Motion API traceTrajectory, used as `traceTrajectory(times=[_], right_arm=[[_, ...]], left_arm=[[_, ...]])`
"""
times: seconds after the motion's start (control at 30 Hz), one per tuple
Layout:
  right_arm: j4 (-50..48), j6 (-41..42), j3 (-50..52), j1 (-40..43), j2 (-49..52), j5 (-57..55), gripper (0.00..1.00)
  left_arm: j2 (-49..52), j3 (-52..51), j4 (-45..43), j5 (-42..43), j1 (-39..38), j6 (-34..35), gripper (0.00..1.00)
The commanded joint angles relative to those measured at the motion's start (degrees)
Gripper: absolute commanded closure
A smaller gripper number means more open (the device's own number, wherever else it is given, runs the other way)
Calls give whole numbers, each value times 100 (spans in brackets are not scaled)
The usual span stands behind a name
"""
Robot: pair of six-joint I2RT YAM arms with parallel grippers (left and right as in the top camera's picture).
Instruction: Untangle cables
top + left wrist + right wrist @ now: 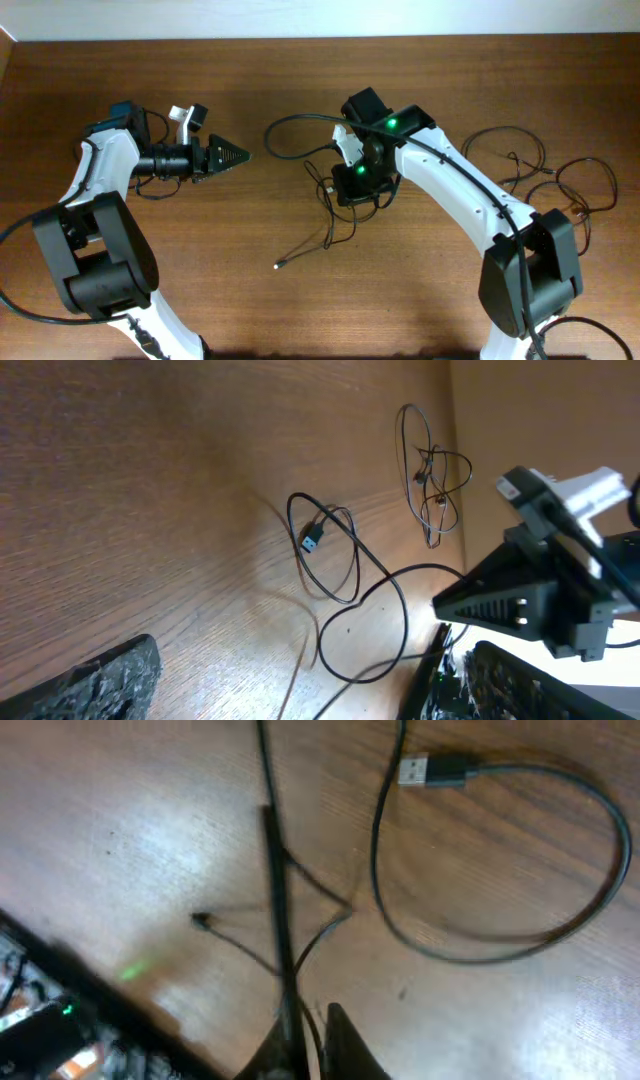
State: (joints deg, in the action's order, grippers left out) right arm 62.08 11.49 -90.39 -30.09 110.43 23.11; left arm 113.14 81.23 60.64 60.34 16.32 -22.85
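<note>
The right gripper (360, 188) sits low over the middle of the worktop (120, 70), its jaws pinched on a thin black strand (274, 870) of the cables (325, 205), probably to draw it out of the tangle. A loop with a USB plug (415, 770) lies just beside it. More loose loops (545, 175) lie well apart to the right. The left gripper (228, 157) hangs spread wide and empty, perhaps ready to take another strand.

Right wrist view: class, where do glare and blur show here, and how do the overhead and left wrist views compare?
Right wrist view: pale glare streaks on the table; the thin cable reads soft, the USB plug crisper. Overhead view: even light, sharp, faint shadows. Left wrist view: the wood dims toward the upper left.
</note>
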Motion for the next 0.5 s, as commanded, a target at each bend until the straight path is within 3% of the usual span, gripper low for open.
traceTrajectory(times=[0.0, 0.07, 0.1, 0.17, 0.27, 0.37, 0.47], right_arm=[[-267, 424, 402, -17, 59, -94, 85], [-487, 595, 619, -17, 59, -166, 81], [-566, 739, 719, -17, 59, -348, 66], [-673, 1054, 892, -17, 59, -796, 44], [-1058, 1759, 1178, -31, 59, -859, 22], [-1541, 3193, 1460, -39, 59, -859, 16], [-1670, 3292, 1521, -59, 59, -839, 16]], left_arm=[[-76, 24, 0, -20, 9, 33, 1], [-76, 24, 0, -20, 9, 31, 1], [-76, 24, 0, -20, 9, 31, 1], [-76, 24, 0, -20, 9, 31, 1], [-76, 24, 0, -20, 9, 33, 1], [-76, 24, 0, -20, 9, 31, 1], [-76, 24, 0, -20, 9, 31, 1]])
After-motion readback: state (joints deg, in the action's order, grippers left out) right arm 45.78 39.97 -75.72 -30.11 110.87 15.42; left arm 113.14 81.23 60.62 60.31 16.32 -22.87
